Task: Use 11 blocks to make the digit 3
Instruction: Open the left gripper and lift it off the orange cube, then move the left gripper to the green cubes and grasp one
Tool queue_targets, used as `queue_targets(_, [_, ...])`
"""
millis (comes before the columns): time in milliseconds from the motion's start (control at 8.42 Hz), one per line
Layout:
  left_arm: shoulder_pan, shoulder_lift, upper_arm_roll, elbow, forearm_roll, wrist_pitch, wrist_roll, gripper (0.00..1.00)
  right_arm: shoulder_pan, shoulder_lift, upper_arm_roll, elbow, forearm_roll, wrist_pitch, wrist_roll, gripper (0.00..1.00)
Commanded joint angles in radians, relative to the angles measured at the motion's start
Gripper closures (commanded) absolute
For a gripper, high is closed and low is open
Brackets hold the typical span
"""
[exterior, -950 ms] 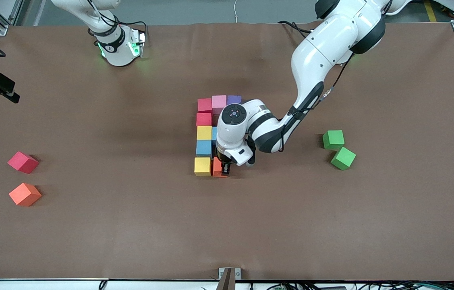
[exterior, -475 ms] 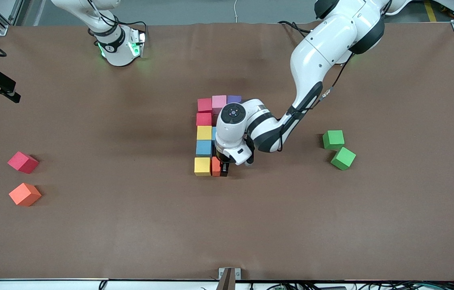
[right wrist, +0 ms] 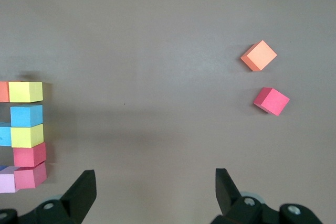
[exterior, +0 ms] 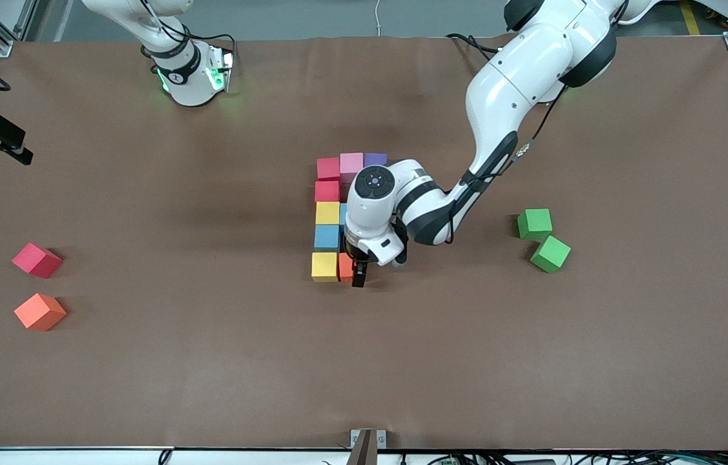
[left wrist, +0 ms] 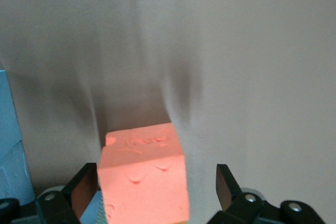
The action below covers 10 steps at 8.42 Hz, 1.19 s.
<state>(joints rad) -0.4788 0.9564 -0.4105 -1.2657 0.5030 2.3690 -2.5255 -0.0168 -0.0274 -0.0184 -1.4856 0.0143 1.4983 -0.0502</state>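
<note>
Now our left end effector [left wrist: 152, 192] stands released around the orange block [exterior: 345, 267], set touching the yellow block [exterior: 324, 266] in the figure's nearest bar. One cube seems left for that bar, maybe a green block [exterior: 535, 223]. Our right end effector [right wrist: 152, 190] waits open above the desk [exterior: 208, 374].

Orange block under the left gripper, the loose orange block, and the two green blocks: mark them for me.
orange block [left wrist: 143, 177], left wrist view, top face.
left gripper [left wrist: 152, 187], left wrist view, between its open fingers.
loose orange block [exterior: 39, 311], front view, top face.
green blocks [exterior: 535, 223], front view, top face of the one farther from the camera.
</note>
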Motion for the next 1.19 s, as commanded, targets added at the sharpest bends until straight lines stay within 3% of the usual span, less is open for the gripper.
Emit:
queue_targets(0, [0.011,-0.112,0.009,-0.027,-0.015,-0.094,0.02,0.01,0.001,-0.005,0.002,0.007,-0.01,-0.02,-0.008,0.0])
queue_targets(238, [0.107,-0.2,-0.046,-0.081,-0.017,-0.18,0.118,0.01,0.0,-0.005,0.002,0.008,-0.01,-0.021,-0.008,0.0])
queue_targets(356, [0.208,-0.262,-0.109,-0.178,-0.017,-0.192,0.193,0.01,0.0,-0.005,0.002,0.008,-0.01,-0.021,-0.008,0.0])
queue_targets(594, [0.451,-0.368,-0.241,-0.395,-0.015,-0.191,0.369,0.01,0.0,-0.005,0.002,0.01,-0.01,-0.021,-0.008,0.0])
queue_targets(832, [0.766,-0.409,-0.394,-0.536,-0.003,-0.192,0.589,0.01,0.0,-0.005,0.002,0.01,-0.01,-0.023,-0.008,0.0])
queue_targets(1069, [0.934,-0.416,-0.415,-0.628,0.035,-0.192,0.773,0.0,0.0,-0.005,0.002,0.01,-0.01,-0.023,-0.007,0.0])
